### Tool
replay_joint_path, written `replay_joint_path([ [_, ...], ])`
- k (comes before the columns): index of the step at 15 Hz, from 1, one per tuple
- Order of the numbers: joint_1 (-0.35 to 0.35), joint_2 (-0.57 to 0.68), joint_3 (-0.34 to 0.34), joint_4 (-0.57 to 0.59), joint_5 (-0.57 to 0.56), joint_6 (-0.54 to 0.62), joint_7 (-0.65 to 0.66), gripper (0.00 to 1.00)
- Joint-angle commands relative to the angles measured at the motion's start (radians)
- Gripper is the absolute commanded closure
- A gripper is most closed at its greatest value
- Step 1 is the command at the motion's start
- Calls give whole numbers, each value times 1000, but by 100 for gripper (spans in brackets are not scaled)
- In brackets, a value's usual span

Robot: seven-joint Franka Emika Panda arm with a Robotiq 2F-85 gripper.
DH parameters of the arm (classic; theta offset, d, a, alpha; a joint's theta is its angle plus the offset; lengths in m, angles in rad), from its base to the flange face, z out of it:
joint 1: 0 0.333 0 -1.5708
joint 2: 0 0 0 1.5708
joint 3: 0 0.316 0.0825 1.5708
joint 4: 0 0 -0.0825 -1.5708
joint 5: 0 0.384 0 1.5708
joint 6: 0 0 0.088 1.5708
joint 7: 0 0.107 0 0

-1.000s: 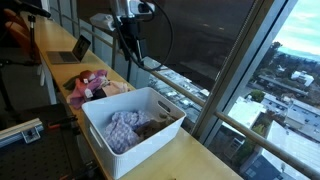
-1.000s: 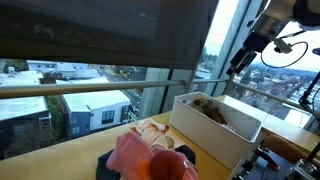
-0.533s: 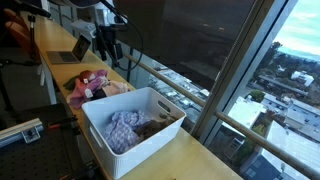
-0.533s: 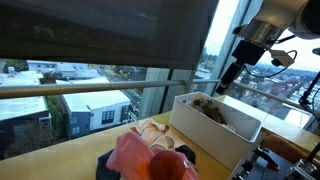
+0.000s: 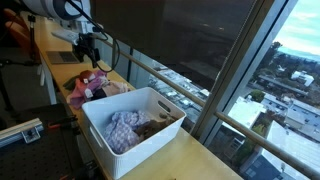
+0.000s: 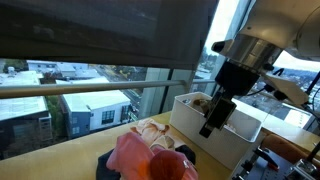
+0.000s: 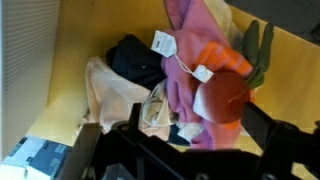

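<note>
My gripper hangs open and empty above a pile of clothes on the wooden counter. In the wrist view the pile fills the frame: a pink-purple garment, an orange-red piece, a black piece, a cream one and a green one, with white tags. My two fingers stand wide apart at the bottom edge, touching nothing. In an exterior view my gripper is just in front of the white bin, beside the pile.
A white plastic bin holding several clothes stands next to the pile; it also shows in an exterior view. A laptop sits further along the counter. A window with a rail runs along the counter's far side.
My arm has swung away from above the bin and come down over the pile of clothes. The gripper has stayed open. The clothes have not moved.
</note>
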Motion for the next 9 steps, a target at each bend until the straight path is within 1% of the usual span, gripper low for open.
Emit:
replay_joint_path([
  [1, 46, 126, 19, 73, -47, 52, 26, 0],
  [9, 126, 352, -14, 243, -82, 63, 18, 0],
])
